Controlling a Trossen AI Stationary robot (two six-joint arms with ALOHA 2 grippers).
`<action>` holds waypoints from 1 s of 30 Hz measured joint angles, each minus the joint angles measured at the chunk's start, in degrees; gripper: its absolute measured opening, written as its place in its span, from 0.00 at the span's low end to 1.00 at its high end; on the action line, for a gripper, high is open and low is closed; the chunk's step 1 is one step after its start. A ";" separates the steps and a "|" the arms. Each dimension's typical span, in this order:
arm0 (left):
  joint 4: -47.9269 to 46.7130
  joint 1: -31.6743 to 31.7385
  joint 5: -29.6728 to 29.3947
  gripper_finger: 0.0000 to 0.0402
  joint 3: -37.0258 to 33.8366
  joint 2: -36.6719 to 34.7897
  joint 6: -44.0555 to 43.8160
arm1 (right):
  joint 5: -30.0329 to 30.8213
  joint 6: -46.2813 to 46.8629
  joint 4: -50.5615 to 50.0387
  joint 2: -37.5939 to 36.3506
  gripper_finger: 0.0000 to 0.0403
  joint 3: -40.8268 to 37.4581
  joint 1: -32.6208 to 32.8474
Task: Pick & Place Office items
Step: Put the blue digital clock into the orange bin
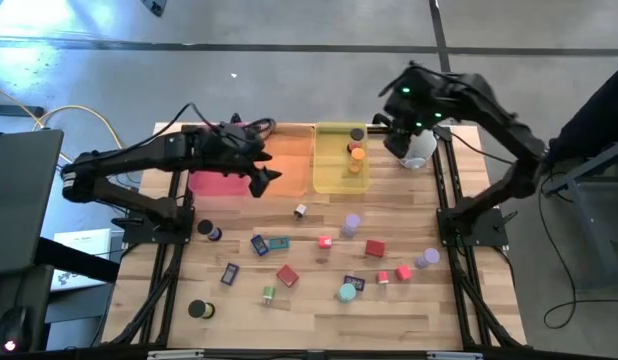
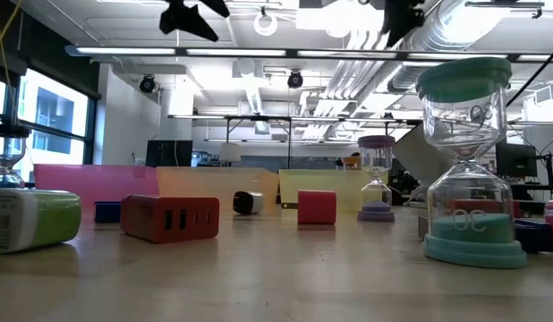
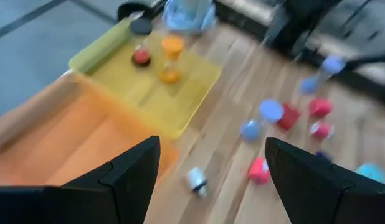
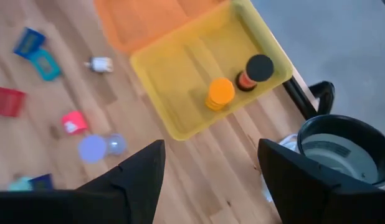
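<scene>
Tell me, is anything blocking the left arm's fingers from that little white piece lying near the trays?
Nothing visible does. The left gripper hangs open above the orange tray, and the small white piece lies alone on bare wood just beyond it, apart from the yellow tray.

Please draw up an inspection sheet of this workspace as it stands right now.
Surface: wooden slat table, bare between the pieces.
Job's things: small hourglass timers, red blocks and flat blue rectangles scattered on the table; an orange-capped timer and a black-capped timer stand in the translucent yellow tray.
Clutter: translucent pink tray and orange tray; white rounded device beside the yellow tray.
Grippers: left gripper open above the orange tray; right gripper open above the wood beside the yellow tray; both hold nothing.
Cables: yellow cable on the floor.
Surroundings: grey floor; office room behind.
</scene>
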 joint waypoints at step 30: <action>-32.55 -14.42 6.73 0.70 9.16 20.79 10.07 | -2.94 1.57 -2.60 -8.53 0.61 -0.07 -0.02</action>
